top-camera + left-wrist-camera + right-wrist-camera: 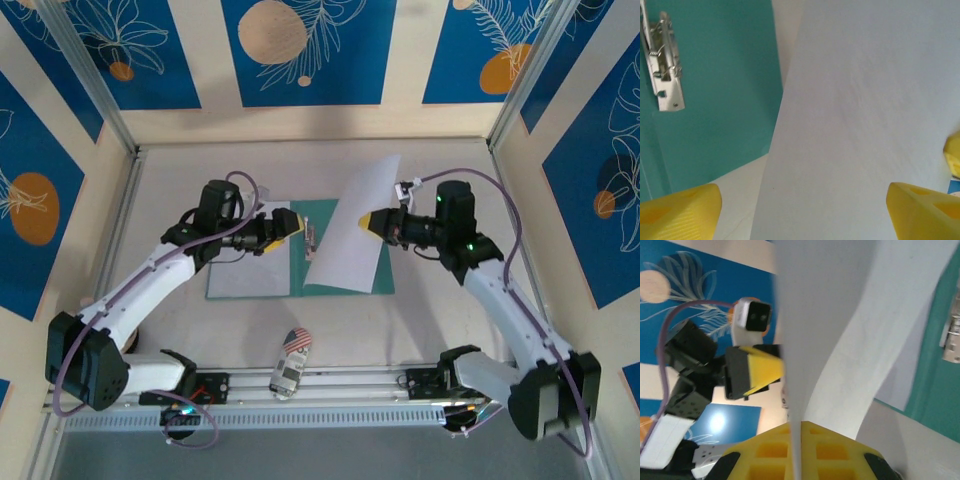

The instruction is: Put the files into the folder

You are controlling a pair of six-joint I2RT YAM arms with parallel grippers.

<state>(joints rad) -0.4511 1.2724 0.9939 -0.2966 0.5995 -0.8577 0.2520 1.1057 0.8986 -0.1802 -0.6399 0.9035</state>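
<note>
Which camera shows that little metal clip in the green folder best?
The left wrist view: the metal clip is close and sharp on the green folder. The top view shows the clip tiny at the crease; the right wrist view catches a blurred part at its edge.

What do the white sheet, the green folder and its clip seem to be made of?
The thin white rectangular sheet looks like matte paper: it curves limply. The flat teal-green folder seems card or thin plastic: smooth, even surface. The silver clip on it looks like bright metal, with glints.
</note>
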